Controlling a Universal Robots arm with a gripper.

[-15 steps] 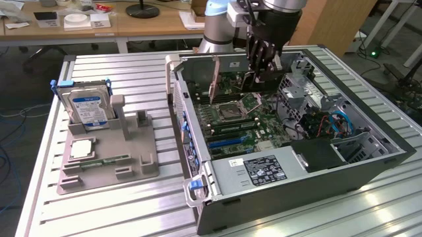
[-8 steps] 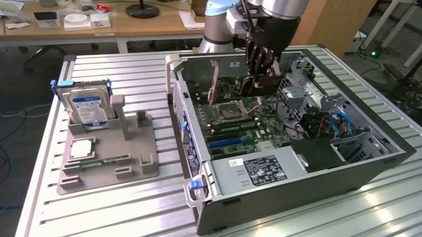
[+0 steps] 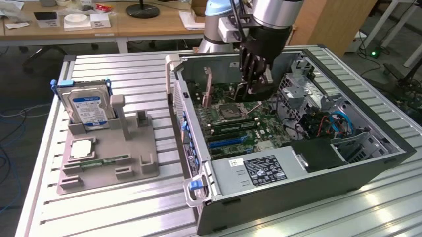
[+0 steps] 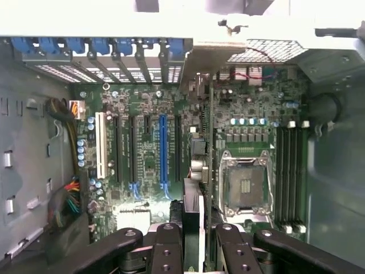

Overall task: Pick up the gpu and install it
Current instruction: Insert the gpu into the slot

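We see the gpu [image 4: 208, 131], a thin dark circuit card, turned on edge and pinched narrowly between the black, bolted metal fingers [image 4: 166, 251] of the robot's gripper [image 4: 197, 254]. It hangs inside the open grey steel computer case [image 3: 369, 123], above the green motherboard [image 4: 145, 160]. Held on edge like this, its long bottom edge points down at the board, which looks to us the only way such a card could meet a slot. It sits between the long blue plastic expansion slot [image 4: 162, 148] and the empty square silvery processor socket [image 4: 245, 182], and we cannot tell whether it touches the board. The case lies on its side with the panel off, which we take to be for reaching in from above. On the exterior view's left, well apart from the case, a moulded matt grey holder tray [image 3: 108, 163] props a boxy silver hard drive with a blue-white label [image 3: 89, 108] upright. Case and tray rest on a ribbed aluminium table [image 3: 118, 64].
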